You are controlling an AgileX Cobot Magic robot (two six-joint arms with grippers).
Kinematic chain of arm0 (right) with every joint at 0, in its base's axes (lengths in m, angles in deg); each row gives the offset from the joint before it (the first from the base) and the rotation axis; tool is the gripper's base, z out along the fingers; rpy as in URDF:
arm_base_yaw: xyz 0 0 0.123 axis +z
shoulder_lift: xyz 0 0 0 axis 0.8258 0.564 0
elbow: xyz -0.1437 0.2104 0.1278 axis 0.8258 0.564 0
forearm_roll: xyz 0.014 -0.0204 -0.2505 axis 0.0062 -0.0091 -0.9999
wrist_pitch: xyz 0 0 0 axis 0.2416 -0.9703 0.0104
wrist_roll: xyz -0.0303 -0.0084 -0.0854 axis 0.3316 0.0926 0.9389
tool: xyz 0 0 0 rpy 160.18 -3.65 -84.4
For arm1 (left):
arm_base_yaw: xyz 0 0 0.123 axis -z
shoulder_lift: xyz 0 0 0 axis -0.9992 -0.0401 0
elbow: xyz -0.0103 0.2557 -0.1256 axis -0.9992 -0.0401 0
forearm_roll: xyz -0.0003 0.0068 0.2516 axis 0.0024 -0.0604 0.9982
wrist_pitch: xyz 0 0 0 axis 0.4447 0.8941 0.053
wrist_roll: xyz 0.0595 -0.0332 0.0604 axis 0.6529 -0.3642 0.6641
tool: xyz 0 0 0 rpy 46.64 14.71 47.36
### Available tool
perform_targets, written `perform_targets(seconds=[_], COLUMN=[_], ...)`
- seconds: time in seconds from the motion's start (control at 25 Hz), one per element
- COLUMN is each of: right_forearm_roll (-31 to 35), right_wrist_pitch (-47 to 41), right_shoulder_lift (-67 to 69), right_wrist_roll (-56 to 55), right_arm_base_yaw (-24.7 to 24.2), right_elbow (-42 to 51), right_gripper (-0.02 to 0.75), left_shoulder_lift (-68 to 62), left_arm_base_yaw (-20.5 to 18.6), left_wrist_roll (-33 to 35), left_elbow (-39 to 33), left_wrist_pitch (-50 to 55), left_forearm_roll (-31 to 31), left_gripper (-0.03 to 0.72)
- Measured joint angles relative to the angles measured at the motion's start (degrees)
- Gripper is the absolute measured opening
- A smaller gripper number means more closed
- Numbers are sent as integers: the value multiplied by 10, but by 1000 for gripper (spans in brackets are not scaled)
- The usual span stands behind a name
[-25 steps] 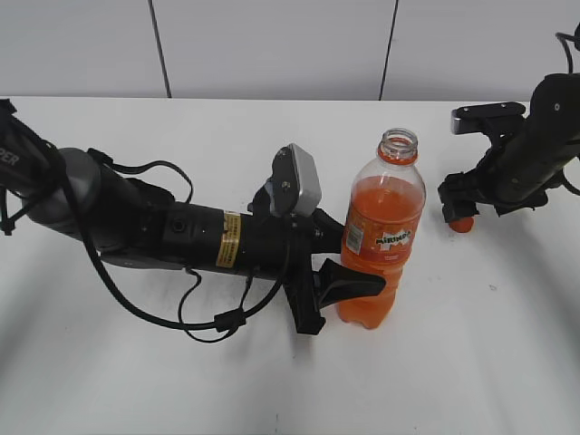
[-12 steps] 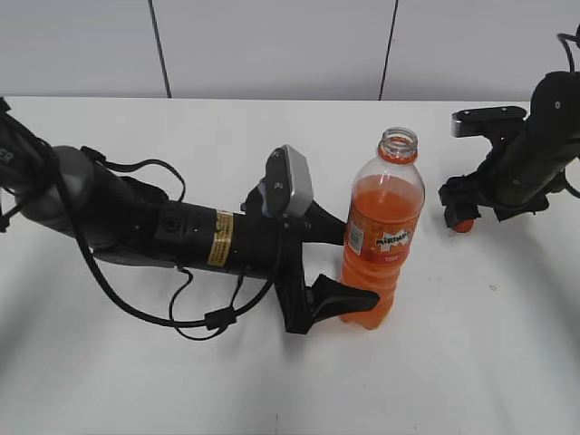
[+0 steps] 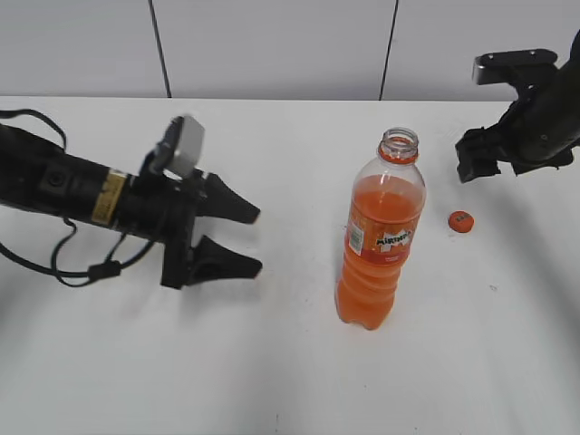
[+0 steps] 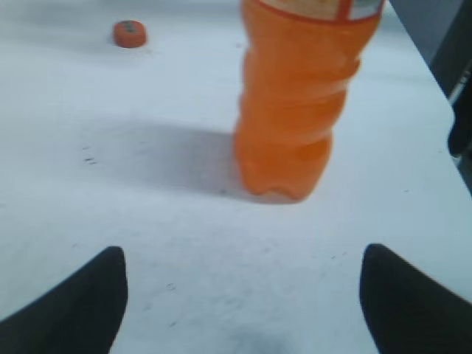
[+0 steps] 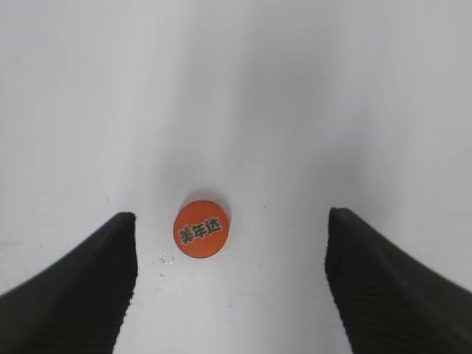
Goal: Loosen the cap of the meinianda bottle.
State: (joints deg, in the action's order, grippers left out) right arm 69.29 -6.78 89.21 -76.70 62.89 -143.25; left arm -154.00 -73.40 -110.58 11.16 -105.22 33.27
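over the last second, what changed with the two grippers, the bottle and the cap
The left gripper let go of the meinianda bottle and drew back to the left, jaws open. The right gripper lifted straight up from the cap on the table, also open. The bottle stayed upright in the same spot, its neck uncapped.
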Motion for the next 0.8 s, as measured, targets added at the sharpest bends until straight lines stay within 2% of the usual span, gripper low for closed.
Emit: perform_targets(seconds=[0.12,0.24,0.28,0.44,0.56,0.64,0.76,0.8], right_forearm_roll=[-53,-144,-179,-302,-316,-283,-185,-151], right_wrist_pitch=[21,41,41,1,-87,-168,-289,-317], right_shoulder_lift=[-26,-44,-46,-47,-47,-47,-48,-48], right_wrist_roll=[3,2,-7,-107,-156,-156,-101,-82], right_arm_base_yaw=[0,0,-1,-5,-13,-18,-27,-30], right_elbow=[-1,-22,-35,-104,-160,-199,-245,-260], right_gripper=[594,594,594,593,592,592,592,592], left_shoulder_lift=[29,76,91,141,149,149,149,150], left_arm_base_yaw=[-54,-81,-81,-79,-80,-81,-94,-98], left_wrist_roll=[-4,-6,-6,-6,15,131,356,398], left_elbow=[2,17,26,91,144,182,250,273], left_wrist_pitch=[3,100,157,491,731,874,1053,1105], left_forearm_roll=[-9,-64,-106,-273,-329,-425,-669,-725], left_gripper=[566,527,510,475,468,467,467,467])
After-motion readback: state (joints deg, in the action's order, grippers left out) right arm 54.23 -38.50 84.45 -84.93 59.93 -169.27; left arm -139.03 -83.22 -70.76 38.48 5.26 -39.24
